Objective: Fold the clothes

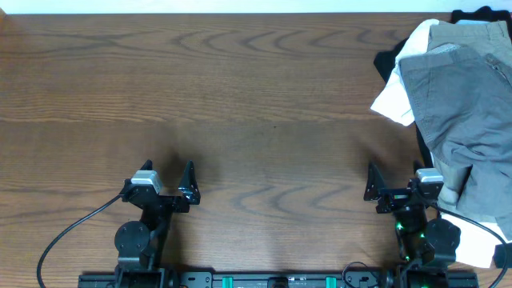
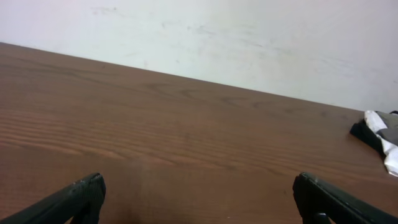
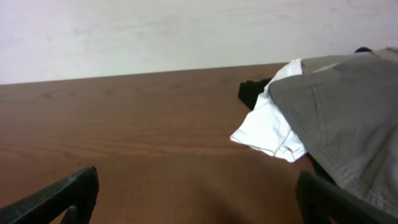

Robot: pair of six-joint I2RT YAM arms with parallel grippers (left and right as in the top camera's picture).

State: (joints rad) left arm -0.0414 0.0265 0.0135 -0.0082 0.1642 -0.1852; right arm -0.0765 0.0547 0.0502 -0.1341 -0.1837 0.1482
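A heap of clothes lies at the table's right edge: grey trousers (image 1: 460, 112) on top, a white garment (image 1: 394, 102) under them and a black garment (image 1: 389, 61) at the far side. In the right wrist view the grey trousers (image 3: 348, 112), white garment (image 3: 267, 127) and black garment (image 3: 252, 92) lie ahead to the right. My left gripper (image 1: 168, 178) is open and empty near the front left. My right gripper (image 1: 394, 179) is open and empty, its right finger beside the heap. In the left wrist view (image 2: 199, 196) the heap's corner (image 2: 380, 132) shows far right.
The brown wooden table (image 1: 224, 104) stretches left of the heap. A white wall stands behind its far edge (image 2: 186, 37). Black cables run from both grippers outward toward the front corners.
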